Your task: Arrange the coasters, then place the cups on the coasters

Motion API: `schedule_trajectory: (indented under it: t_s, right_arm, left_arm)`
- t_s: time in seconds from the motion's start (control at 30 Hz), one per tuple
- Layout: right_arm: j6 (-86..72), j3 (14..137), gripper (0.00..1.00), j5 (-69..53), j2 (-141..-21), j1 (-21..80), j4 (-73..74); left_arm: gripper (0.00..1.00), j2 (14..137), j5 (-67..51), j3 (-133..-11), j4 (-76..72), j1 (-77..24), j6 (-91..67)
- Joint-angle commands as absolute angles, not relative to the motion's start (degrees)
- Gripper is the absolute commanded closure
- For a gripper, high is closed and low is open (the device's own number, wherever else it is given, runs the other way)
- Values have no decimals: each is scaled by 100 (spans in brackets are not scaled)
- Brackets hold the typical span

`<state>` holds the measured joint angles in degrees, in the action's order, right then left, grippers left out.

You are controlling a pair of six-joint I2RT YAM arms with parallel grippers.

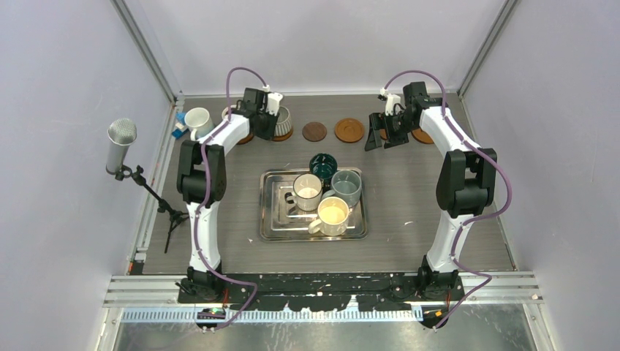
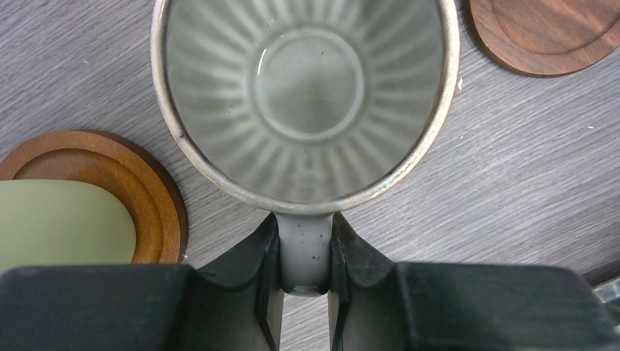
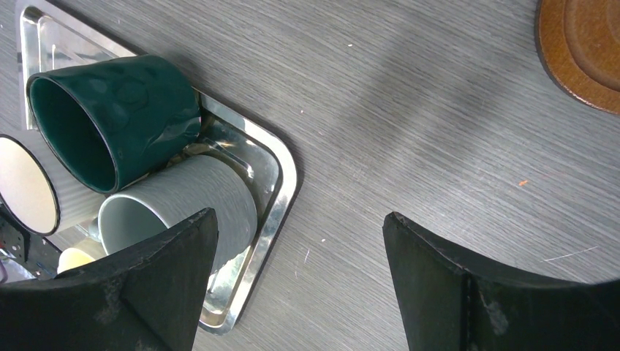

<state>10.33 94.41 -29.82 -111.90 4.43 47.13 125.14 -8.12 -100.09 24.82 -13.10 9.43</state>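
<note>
My left gripper (image 2: 305, 223) is shut on the handle of the ribbed grey cup (image 2: 307, 95), which I see from straight above. In the top view this cup (image 1: 282, 123) is at the back left with my left gripper (image 1: 269, 117), and an orange-brown coaster edge (image 1: 282, 137) shows under it. To its left, an orange-brown coaster (image 2: 110, 183) carries a pale cup (image 2: 58, 219). A dark brown coaster (image 1: 315, 131) and an orange-brown coaster (image 1: 349, 130) lie bare in the back row. My right gripper (image 1: 384, 139) is open over bare table (image 3: 296, 227), beside another coaster (image 3: 585, 51).
A steel tray (image 1: 270, 219) in the middle holds a dark teal cup (image 1: 322, 164), a grey-blue cup (image 1: 346, 186), a white cup (image 1: 307, 191) and a cream cup (image 1: 333, 214). A white cup (image 1: 197, 121) stands at the far left. A microphone stand (image 1: 121, 146) is by the left wall.
</note>
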Motion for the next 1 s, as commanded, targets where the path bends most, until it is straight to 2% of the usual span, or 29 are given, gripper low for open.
schedule_trajectory:
  t_s: [0.0, 0.07, 0.17, 0.43, 0.63, 0.73, 0.97]
  right_arm:
    - [1046, 9623, 13, -2982, -11140, 448, 4575]
    - [1045, 9633, 13, -2986, -11143, 444, 4573]
    - [1046, 9626, 13, -2982, -11131, 446, 4579]
    - [1063, 9598, 13, -2946, -11106, 442, 4584]
    - [1033, 9629, 13, -2974, -11164, 444, 4570]
    - [992, 9688, 13, -2997, -11217, 442, 4585]
    - [910, 9816, 13, -2999, -11298, 440, 4579]
  left_arm:
    - [75, 12269, -807, -9935, 2048, -1292, 1057]
    - [65, 12211, -839, -9888, 2082, -1292, 1108]
    - [55, 12038, -890, -9767, 2153, -1271, 1191]
    - [40, 11013, -1370, -9412, 2827, -1156, 1670]
    - [36, 10004, -2578, -8788, 3911, -1151, 2780]
    - [31, 9671, -3194, -8524, 4689, -1252, 3364]
    - [29, 9028, -3075, -7426, 4689, -1964, 3833]
